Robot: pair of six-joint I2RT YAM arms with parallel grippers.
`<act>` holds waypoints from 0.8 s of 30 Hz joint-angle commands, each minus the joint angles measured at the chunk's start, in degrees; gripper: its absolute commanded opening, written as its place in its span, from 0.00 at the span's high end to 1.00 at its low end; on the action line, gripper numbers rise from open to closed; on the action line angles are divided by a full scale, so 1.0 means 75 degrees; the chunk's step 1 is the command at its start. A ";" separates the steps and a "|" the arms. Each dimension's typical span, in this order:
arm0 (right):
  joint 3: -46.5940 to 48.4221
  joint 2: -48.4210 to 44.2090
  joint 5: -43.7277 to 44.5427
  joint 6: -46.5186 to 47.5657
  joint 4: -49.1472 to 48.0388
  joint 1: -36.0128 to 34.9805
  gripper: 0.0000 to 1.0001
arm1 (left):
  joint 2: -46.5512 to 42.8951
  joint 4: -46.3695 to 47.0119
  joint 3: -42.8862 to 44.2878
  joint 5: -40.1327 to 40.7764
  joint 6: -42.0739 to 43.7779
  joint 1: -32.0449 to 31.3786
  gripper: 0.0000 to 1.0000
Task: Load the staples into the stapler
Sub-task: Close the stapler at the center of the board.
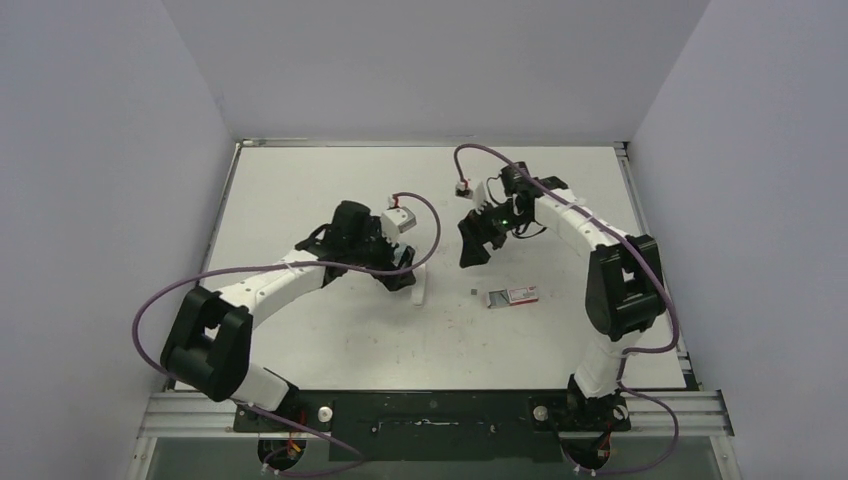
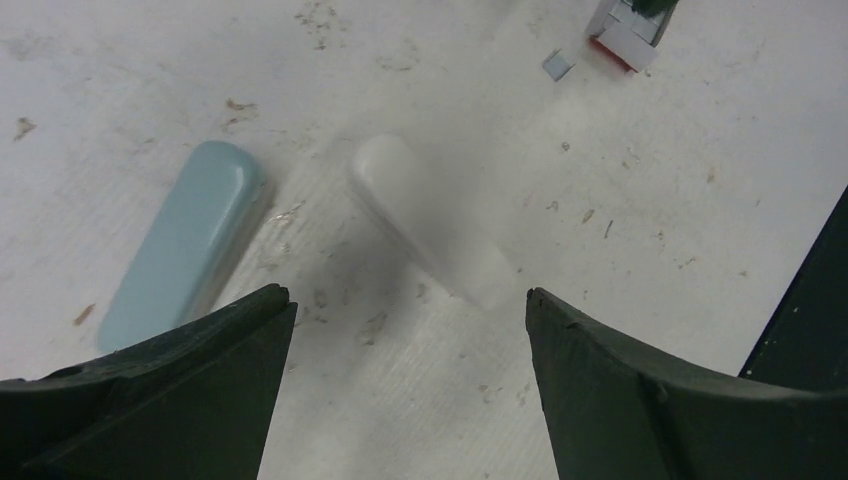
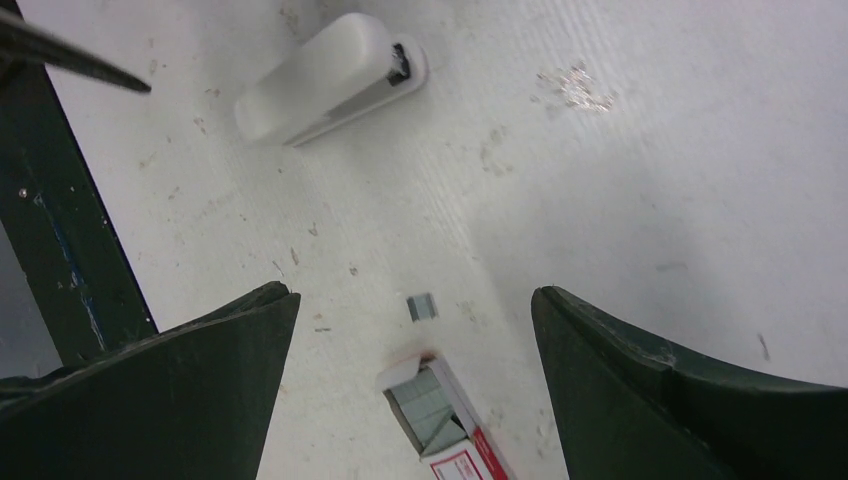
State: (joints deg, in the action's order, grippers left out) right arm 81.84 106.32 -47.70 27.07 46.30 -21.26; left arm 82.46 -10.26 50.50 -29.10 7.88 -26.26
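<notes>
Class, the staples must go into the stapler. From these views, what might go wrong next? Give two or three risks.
1. The loose staple strip is tiny and flat on the table; the open right gripper may fail to pinch it.
2. The open box lies beside that strip and might get knocked, spilling its contents.
3. The stapler looks shut and nothing holds it, so it may slide.

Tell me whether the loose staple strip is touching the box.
Apart. The right wrist view shows table surface between the staple strip and the open end of the box.
</notes>
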 commanded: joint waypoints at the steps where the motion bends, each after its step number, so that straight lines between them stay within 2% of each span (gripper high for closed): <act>1: -0.0373 -0.0920 0.0152 -0.0421 -0.0509 0.0657 0.10 | 0.0485 -0.0370 0.0653 0.1257 -0.1382 -0.1152 0.16; 5: -0.0657 -0.1347 0.0337 -0.0365 -0.0446 0.1001 0.10 | 0.0917 -0.0460 0.0738 0.1562 -0.2055 -0.1577 0.16; 11: -0.0981 -0.1603 0.0337 -0.0254 -0.0339 0.1252 0.10 | 0.1693 -0.0779 0.1172 0.2277 -0.2172 -0.1924 0.19; 19: -0.1304 -0.1738 0.0199 -0.0342 -0.0583 0.1357 0.10 | 0.2443 -0.1111 0.1723 0.2256 -0.1399 -0.2195 0.53; 21: -0.1468 -0.1784 0.0207 -0.0578 -0.0863 0.1404 0.10 | 0.2604 -0.1388 0.1870 0.2186 -0.0878 -0.2280 0.63; 24: -0.1794 -0.1980 0.0287 -0.1136 -0.1366 0.1472 0.08 | 0.2830 -0.1935 0.2113 0.1999 0.0040 -0.2323 0.70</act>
State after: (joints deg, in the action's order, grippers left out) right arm 70.65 96.12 -45.23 23.35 42.50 -11.25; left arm 101.84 -19.57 62.37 -12.67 -1.30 -42.92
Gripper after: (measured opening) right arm 0.906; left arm 0.346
